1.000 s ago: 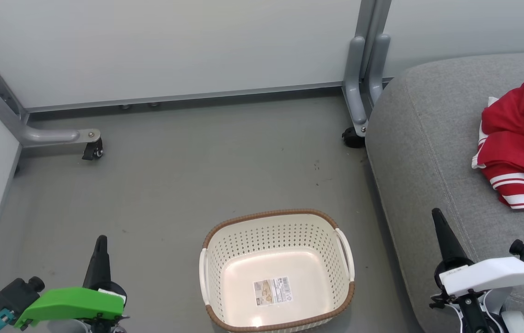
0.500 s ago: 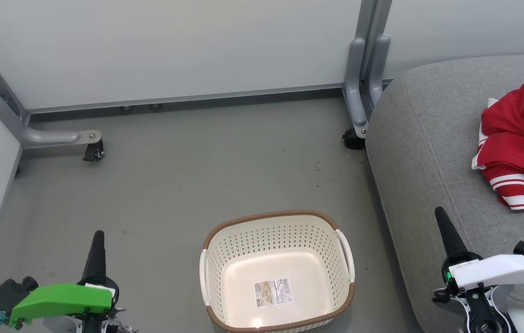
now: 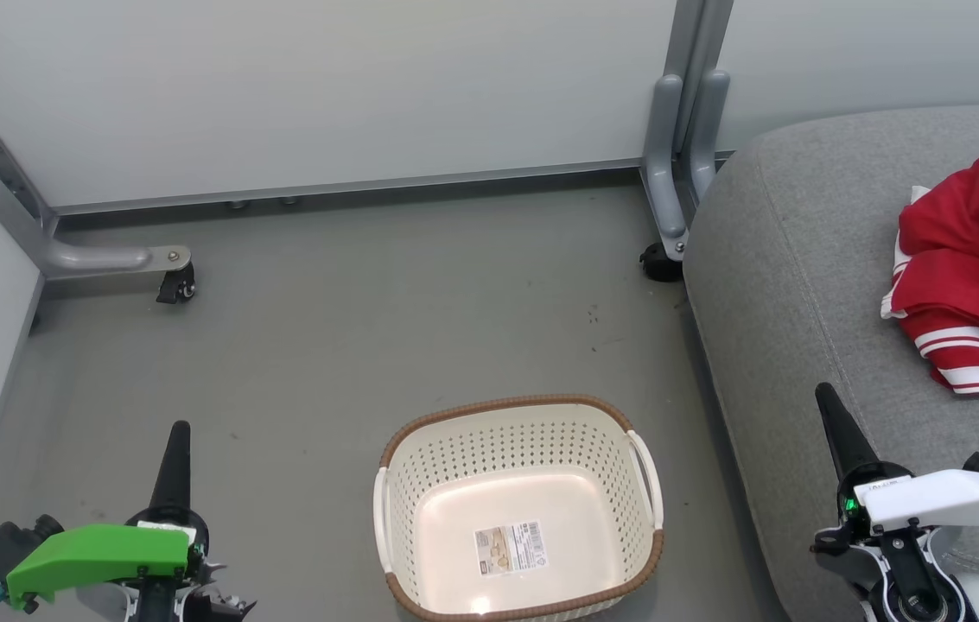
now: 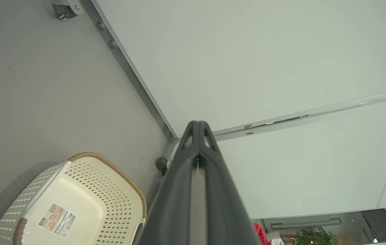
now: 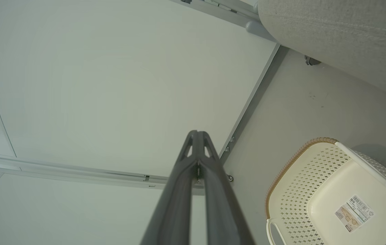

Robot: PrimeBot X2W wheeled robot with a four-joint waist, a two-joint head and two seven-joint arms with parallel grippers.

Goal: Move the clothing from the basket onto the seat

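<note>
The cream perforated basket [image 3: 517, 505] with a brown rim stands on the floor in the head view, holding nothing but its barcode sticker; it also shows in the left wrist view [image 4: 77, 200] and the right wrist view [image 5: 336, 190]. The red clothing [image 3: 973, 272] with white stripes lies bunched on the grey seat [image 3: 800, 259] at the right edge. My left gripper [image 3: 179, 429] is shut and empty, to the left of the basket above the floor. My right gripper [image 3: 823, 391] is shut and empty, over the seat's front edge, well short of the clothing.
White partition panels close off the back and left. Their grey metal legs end in castors [image 3: 175, 283] [image 3: 658, 259] on the grey floor [image 3: 368, 328]. The basket sits close to the seat's left side.
Both grippers have shifted very slightly higher in the head view, barely moving. The basket and clothing lie as before.
</note>
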